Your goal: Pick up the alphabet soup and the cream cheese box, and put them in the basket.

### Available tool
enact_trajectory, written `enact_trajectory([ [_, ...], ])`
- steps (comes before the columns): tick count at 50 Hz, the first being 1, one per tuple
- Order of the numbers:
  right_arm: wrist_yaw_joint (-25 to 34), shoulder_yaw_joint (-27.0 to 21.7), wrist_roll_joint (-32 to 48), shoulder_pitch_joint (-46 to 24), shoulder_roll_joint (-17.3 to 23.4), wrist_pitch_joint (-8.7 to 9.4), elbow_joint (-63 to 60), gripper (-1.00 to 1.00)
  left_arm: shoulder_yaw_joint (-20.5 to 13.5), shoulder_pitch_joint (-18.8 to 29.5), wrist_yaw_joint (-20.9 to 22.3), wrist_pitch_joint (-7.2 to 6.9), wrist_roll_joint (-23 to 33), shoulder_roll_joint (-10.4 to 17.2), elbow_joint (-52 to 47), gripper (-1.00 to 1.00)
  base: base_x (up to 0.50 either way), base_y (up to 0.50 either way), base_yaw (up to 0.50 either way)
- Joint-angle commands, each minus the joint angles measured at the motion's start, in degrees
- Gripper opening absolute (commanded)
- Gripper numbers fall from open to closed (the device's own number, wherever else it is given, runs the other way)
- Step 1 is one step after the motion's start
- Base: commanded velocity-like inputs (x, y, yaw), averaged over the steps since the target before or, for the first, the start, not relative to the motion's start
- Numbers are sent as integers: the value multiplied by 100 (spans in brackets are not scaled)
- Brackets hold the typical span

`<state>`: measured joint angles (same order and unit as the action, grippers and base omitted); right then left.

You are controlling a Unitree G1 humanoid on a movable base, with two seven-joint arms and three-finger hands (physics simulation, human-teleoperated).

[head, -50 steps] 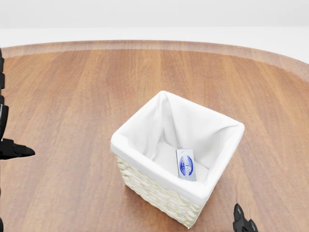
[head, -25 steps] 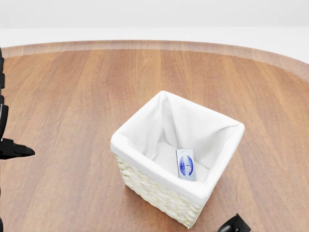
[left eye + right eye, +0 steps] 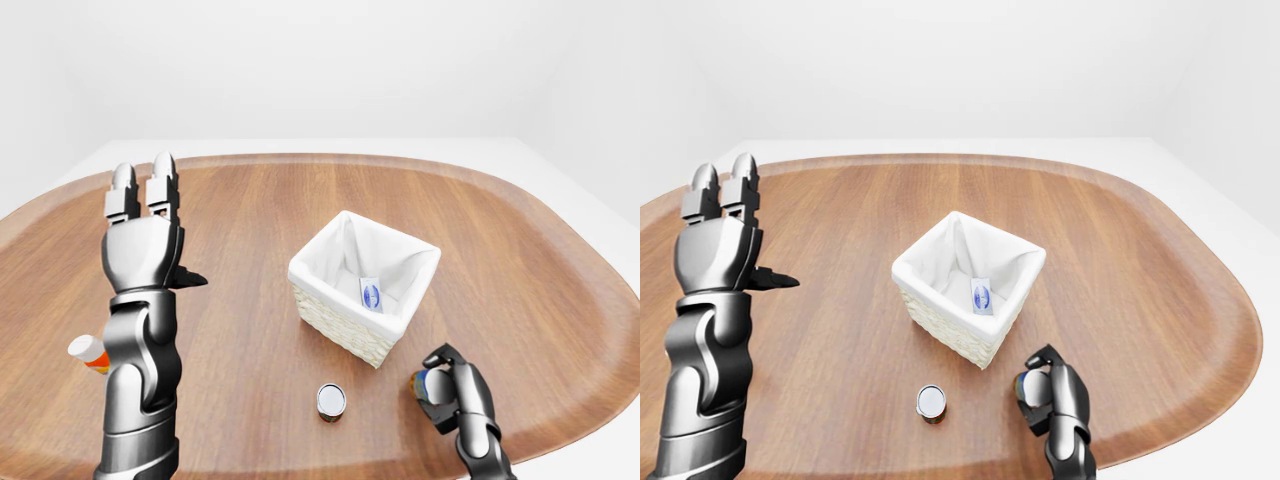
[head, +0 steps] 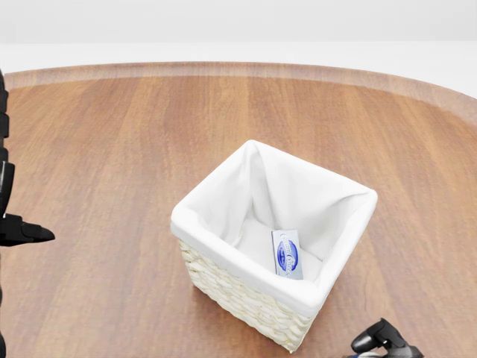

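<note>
cream cheese in, soup in my grip

the cream cheese box (image 4: 288, 254) lies inside the basket (image 3: 345, 325). my right hand (image 3: 1048, 392), just below the basket on the counter (image 3: 520, 270), wraps around the alphabet soup (image 3: 424, 383). my left hand (image 3: 143, 235) hangs raised, fingers straight. a small can (image 3: 931, 402) stands nearby.

The table (image 3: 250, 200) is a warm reddish-brown wood with straight grain streaks and a paler rim, set against plain white surroundings. At the centre of the left-eye view, the basket (image 3: 340, 325) has a cream woven wicker wall and a white cloth lining. Inside it, the cream cheese box (image 4: 288, 254) is pale grey-white with a blue oval label. The left hand (image 3: 143, 235) and right hand (image 3: 1050, 392) are glossy dark grey metal with black fingertips. A can (image 3: 331, 400) at bottom centre shows a silvery top and dark side. At lower left, a bottle (image 3: 90, 353) is white and orange.
</note>
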<state>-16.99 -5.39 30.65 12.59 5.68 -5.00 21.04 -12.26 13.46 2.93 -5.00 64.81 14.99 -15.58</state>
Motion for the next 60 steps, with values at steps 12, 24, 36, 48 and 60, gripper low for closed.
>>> enact_trajectory([
  [12,-291,-556,-72,-285,53,0,-493,-100,8,27,-11,0,-7,15,83,100,0,0,0],
  [24,-367,-829,-463,-446,122,0,-696,-100,2,21,-48,0,-36,9,75,100,0,0,0],
  [36,-184,-1040,-598,-484,87,65,-1321,-100,-10,17,28,0,-39,4,-39,100,0,0,0],
  [48,-359,-1207,-592,-680,67,581,-1764,-100,-18,21,24,0,-68,8,-31,100,0,0,0],
  [60,-450,-1274,-876,-775,15,979,-2348,-100,-22,30,-22,0,-103,21,21,100,0,0,0],
])
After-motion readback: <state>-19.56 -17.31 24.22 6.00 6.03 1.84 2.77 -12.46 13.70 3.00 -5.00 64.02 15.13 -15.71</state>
